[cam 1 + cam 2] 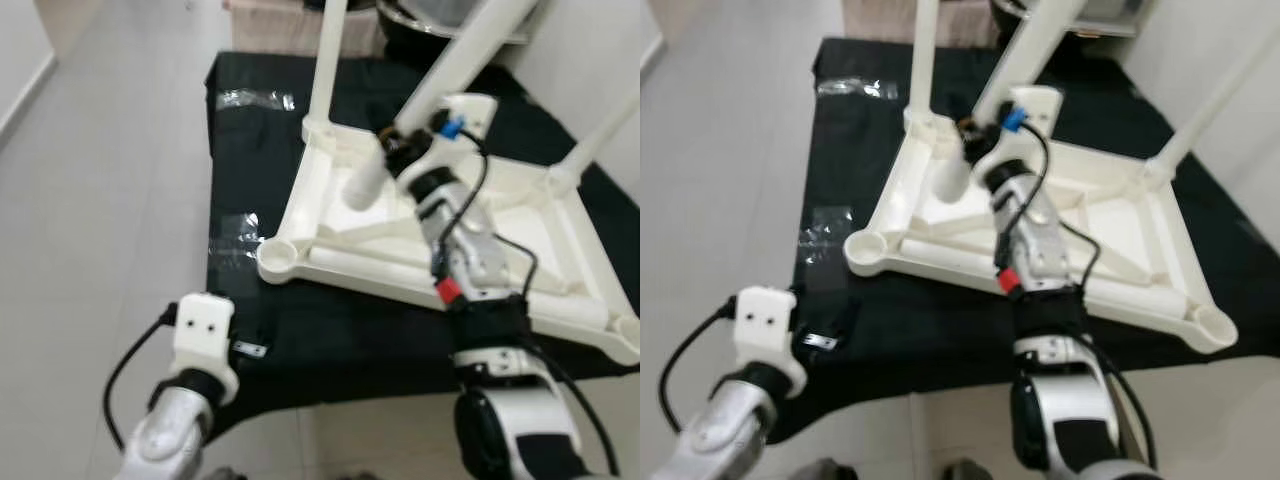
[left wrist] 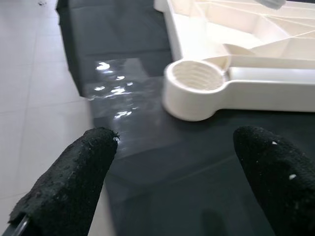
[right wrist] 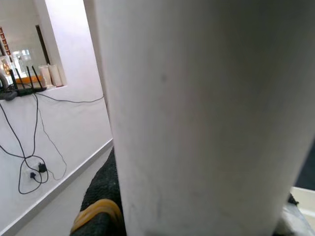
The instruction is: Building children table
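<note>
Right gripper [image 1: 400, 150] clamps table leg [image 1: 440, 85]; left gripper [image 2: 172, 182] fingers spread, empty

Cream tabletop [image 1: 340, 190] and white leg [image 1: 440, 90] on black cloth [image 1: 250, 150].

Two silver arms with glossy rounded shells. At lower left of the head view, a white boxy camera housing with two small dark holes on the left wrist [image 1: 204, 335], black collar beneath, black cable looping off its side. Right arm [image 1: 470, 270] up the frame's middle: black band, grey metal block, red connector, blue connector near a white housing, black cables alongside. Black, rough-textured fingers [image 2: 74, 182] on the left hand [image 2: 172, 182].
</note>
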Tool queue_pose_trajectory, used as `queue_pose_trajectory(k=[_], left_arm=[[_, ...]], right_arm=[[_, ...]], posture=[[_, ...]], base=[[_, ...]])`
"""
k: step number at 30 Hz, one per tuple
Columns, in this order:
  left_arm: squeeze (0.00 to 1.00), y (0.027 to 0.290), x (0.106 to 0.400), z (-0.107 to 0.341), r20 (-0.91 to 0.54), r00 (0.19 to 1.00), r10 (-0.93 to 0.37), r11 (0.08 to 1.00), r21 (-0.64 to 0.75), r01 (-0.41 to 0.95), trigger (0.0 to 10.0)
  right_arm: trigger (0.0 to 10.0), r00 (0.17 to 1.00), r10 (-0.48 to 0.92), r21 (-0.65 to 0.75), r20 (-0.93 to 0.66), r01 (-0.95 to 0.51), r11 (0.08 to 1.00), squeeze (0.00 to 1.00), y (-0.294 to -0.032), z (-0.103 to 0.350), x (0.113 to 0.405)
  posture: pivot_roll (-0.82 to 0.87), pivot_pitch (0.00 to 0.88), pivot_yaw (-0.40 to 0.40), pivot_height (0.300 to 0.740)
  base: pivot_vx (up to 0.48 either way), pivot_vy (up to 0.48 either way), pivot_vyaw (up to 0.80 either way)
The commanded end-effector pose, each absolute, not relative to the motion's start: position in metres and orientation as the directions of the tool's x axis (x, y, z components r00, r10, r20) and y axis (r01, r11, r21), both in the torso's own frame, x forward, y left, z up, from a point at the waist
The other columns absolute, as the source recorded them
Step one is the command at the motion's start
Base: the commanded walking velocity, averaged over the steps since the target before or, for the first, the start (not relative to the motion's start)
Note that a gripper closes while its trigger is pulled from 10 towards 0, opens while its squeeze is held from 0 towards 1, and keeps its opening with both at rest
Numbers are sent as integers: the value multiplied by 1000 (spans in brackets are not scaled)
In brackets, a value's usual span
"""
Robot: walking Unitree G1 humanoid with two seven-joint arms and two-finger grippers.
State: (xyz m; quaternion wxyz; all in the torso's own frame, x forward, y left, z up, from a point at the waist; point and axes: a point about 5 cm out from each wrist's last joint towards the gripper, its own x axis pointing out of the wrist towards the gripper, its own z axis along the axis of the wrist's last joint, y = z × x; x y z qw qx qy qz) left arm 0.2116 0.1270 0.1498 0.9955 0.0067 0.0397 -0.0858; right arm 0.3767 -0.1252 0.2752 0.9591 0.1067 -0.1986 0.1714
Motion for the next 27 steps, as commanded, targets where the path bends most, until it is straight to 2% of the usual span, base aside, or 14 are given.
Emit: queue_pose_trajectory(k=[1, 3, 15, 22, 27], left_arm=[[0, 123, 210, 147, -91, 977, -191, 981, 11, 193, 10000], [0, 122, 210, 146, -93, 977, -193, 981, 13, 195, 10000], [0, 125, 210, 144, -109, 979, -171, 985, -20, 169, 10000], [0, 124, 207, 143, -110, 977, -183, 983, 5, 185, 10000], [0, 124, 207, 143, -109, 976, -188, 982, 8, 190, 10000]], right_arm=[[10000, 871, 251, 150, 423, -340, 928, 0, -135, 273, 376], [10000, 871, 250, 152, 423, -340, 928, 0, -135, 273, 375], [10000, 860, 253, 146, 444, -348, 926, 0, -136, 277, 376], [10000, 858, 245, 135, 450, -337, 932, 0, -144, 280, 379], [10000, 861, 238, 140, 449, -331, 933, 0, -146, 279, 379]], posture=[[84, 160, -131, 740], [84, 160, -131, 740], [88, 156, -133, 740], [89, 151, -131, 740], [90, 151, -130, 740]], base=[[446, 0, 0], [366, 0, 0], [0, 0, 0], [0, 0, 0], [260, 0, 0]])
